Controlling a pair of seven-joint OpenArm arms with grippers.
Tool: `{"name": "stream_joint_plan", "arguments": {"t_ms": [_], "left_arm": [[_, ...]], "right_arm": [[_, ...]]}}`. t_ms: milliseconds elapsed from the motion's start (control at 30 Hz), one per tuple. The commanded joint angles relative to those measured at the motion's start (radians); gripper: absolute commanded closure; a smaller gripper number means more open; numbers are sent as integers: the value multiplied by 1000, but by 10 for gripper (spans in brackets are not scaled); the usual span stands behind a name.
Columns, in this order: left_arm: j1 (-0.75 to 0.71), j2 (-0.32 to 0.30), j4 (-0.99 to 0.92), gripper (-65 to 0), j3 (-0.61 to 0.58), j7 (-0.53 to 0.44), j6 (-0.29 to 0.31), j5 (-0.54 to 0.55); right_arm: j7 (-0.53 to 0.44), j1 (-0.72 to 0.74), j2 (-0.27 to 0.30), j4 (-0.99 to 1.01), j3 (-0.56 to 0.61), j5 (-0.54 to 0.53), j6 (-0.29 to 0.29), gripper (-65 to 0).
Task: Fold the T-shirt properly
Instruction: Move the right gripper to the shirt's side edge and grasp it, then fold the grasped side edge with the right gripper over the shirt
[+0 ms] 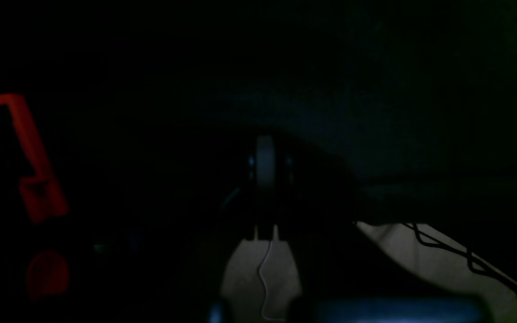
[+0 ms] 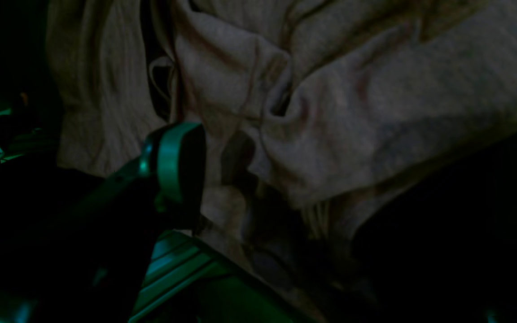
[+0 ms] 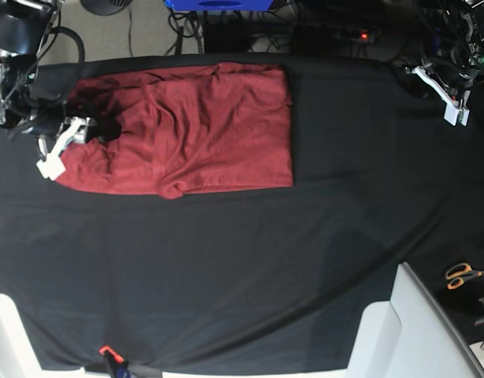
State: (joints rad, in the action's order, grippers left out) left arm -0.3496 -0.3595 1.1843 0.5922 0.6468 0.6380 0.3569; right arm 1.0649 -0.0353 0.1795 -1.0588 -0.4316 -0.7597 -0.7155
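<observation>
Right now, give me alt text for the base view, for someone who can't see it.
A brick-red T-shirt, partly folded, lies on a black cloth sheet seen from above. The right end effector rests at the shirt's left edge; the left end effector waits away from the shirt at the upper right corner. Orange-handled scissors lie at the right edge.

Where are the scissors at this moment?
In the base view, the scissors lie at the far right edge, beside the black cloth.

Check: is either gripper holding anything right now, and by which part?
Left gripper: shut, off the cloth, holding nothing. Right gripper: at the T-shirt's bunched left end, jaws around a fold; it has not gripped the fold yet.
</observation>
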Motion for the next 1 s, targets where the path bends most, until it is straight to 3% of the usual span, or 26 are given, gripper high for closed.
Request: {"name": "stream_joint_plan", "arguments": {"t_ms": [0,67,167,233,433,600,700,867,967], "left_arm": [[-10,3,-5,0,-5,41,6,-25],[-10,3,-5,0,-5,41,6,-25],[-10,3,-5,0,-5,41,6,-25],[-10,4,-2,0,-5,41,6,-25],[-10,6,-4,0,-5,41,6,-25],[-12,6,1,0,-5,41,6,-25],[-10,6,1,0,-5,41,6,-25],[-7,6,1,0,-5,41,6,-25],[-6,6,1,0,-5,41,6,-25]], "right_arm": [[18,4,7,-1,4,42,17,-360],[18,8,7,-1,4,42,17,-275],[18,21,7,-2,4,42,17,-71],[19,30,7,-5,4,42,17,0],[119,36,-24,-133,4,38,17,-6],[245,-4,-105,-340,6,36,17,-6],[289,-27,-156,-435,7,36,70,-6],[306,-42,-166,-512,149,35,89,-6],[305,-44,-180,-544,233,35,138,-6]]}}
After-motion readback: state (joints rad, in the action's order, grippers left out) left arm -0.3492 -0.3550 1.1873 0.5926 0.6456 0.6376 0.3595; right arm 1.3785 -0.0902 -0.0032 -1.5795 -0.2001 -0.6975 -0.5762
